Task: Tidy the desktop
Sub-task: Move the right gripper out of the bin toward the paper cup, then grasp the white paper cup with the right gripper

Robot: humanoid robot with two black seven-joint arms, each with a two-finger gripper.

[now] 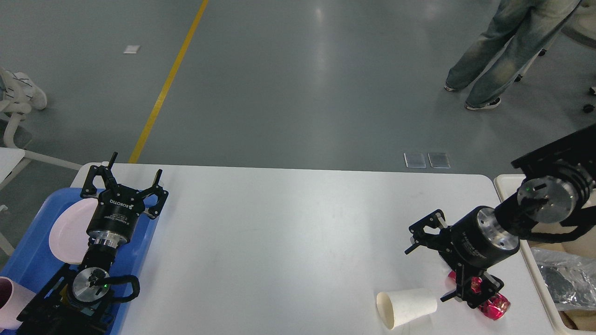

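Observation:
The white desktop (279,232) carries a white paper cup (406,307) lying on its side near the front right. Just right of the cup lies a crumpled red foil wrapper (496,307), partly hidden by my right arm. My right gripper (426,274) is open and well above the desktop, over the cup and wrapper. It touches neither that I can see. My left gripper (133,170) stands open and empty at the far left, over the edge of a blue tray (28,251).
The blue tray holds a pink plate (65,232) and a pink cup (8,302). A cream-beige bin (505,184) with a plastic bag (568,279) and cardboard stands against the desktop's right edge. A person's legs (493,51) stand on the floor beyond.

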